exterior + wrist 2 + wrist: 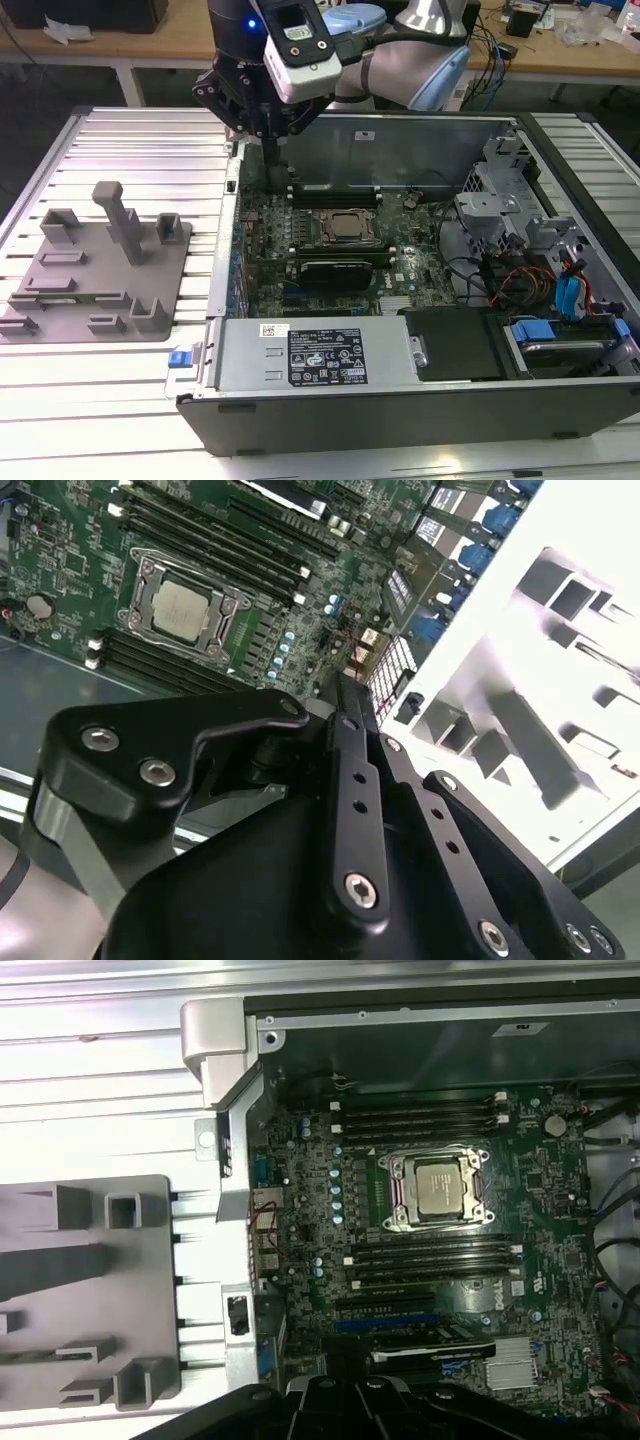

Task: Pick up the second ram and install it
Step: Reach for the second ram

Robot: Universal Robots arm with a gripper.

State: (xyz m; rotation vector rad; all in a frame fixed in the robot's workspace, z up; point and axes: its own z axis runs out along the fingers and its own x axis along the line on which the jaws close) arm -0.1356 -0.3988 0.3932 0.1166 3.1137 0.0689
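gripper (272,158), jaws closed together, at a corner of the case (400,420); case wall just beside the jaws, board (265,228) below them, tray (172,290) beyond the wall, well apart.

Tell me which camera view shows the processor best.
The first wrist view: the silver processor faces the camera squarely, with nothing in front of it. The second wrist view shows it whole but slanted. The exterior view shows it farther off, at an angle.
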